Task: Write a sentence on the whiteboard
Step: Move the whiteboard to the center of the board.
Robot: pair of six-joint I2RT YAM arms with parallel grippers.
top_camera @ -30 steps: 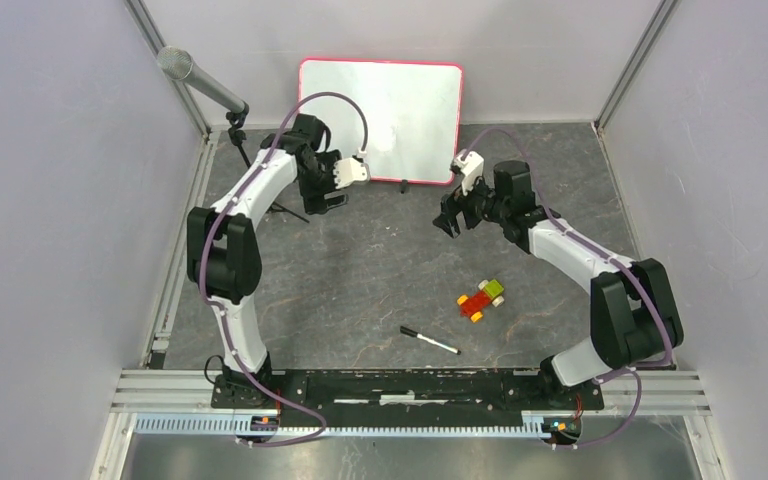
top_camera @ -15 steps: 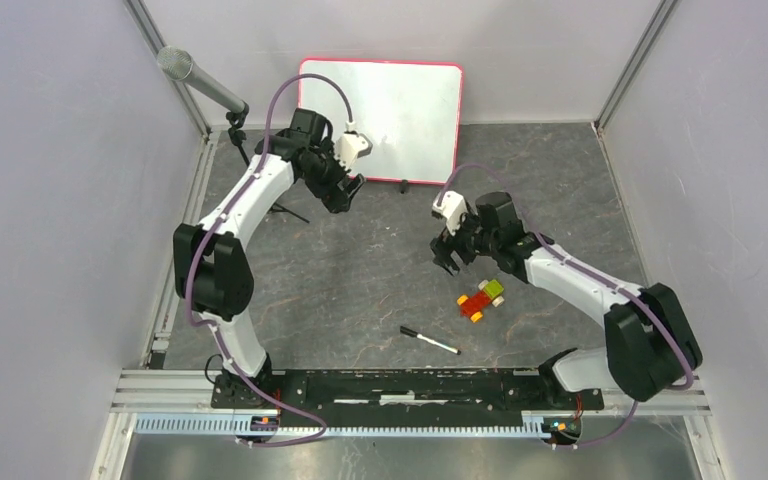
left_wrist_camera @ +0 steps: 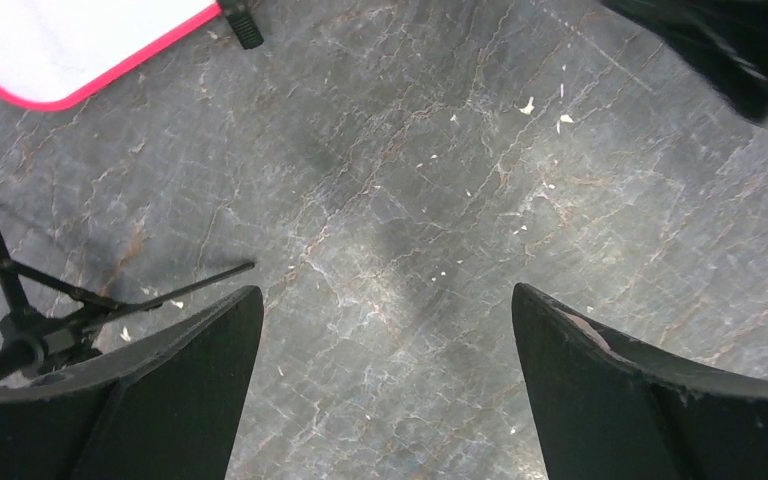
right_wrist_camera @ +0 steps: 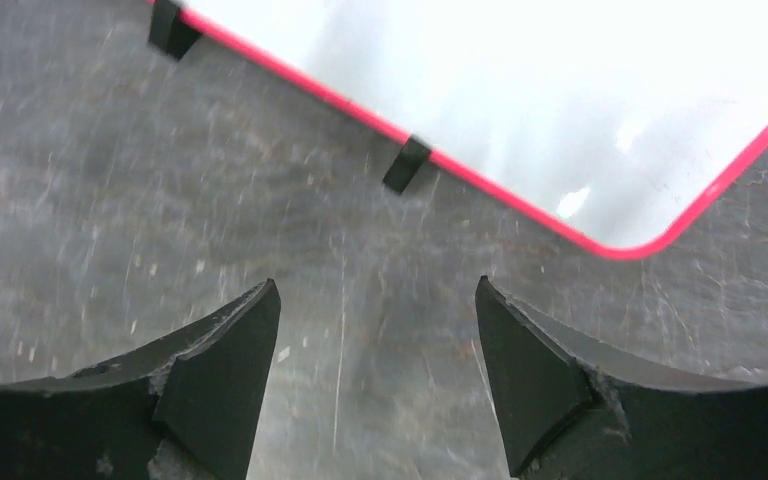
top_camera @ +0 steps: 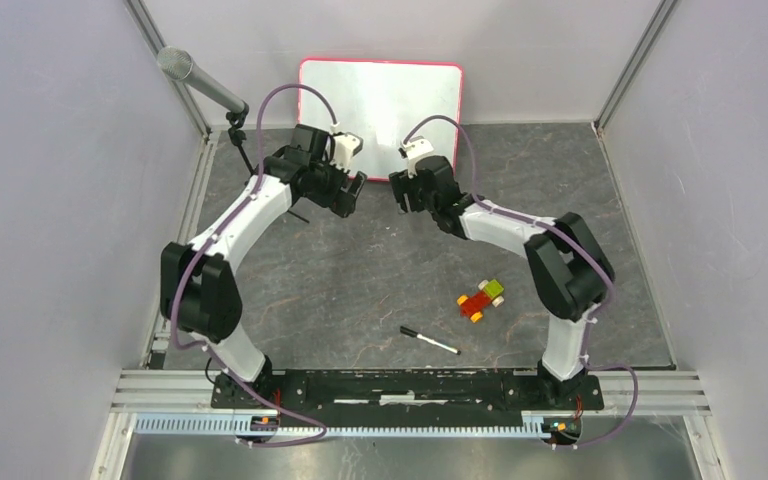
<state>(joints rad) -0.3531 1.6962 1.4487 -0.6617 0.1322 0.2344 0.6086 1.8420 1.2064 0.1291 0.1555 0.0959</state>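
The whiteboard [top_camera: 380, 105], white with a red-pink rim, stands at the back on small black feet. Its face is blank and no sentence shows on it. My left gripper [top_camera: 346, 198] is open and empty over the floor just in front of the board's lower left corner [left_wrist_camera: 60, 50]. My right gripper [top_camera: 399, 193] is open and empty just in front of the board's lower edge [right_wrist_camera: 560, 110], near a black foot [right_wrist_camera: 405, 165]. A black marker [top_camera: 430, 341] lies on the floor near the front, far from both grippers.
A microphone [top_camera: 200, 82] on a small tripod [left_wrist_camera: 50, 315] stands at the back left, close to my left arm. A colourful toy car [top_camera: 482, 298] lies right of centre. The grey stone-pattern floor [top_camera: 360, 280] has purple-grey walls round it.
My right arm has swung from the middle right up and left to the whiteboard's lower edge. My left gripper has shifted slightly near the board's lower left corner. Both stay open.
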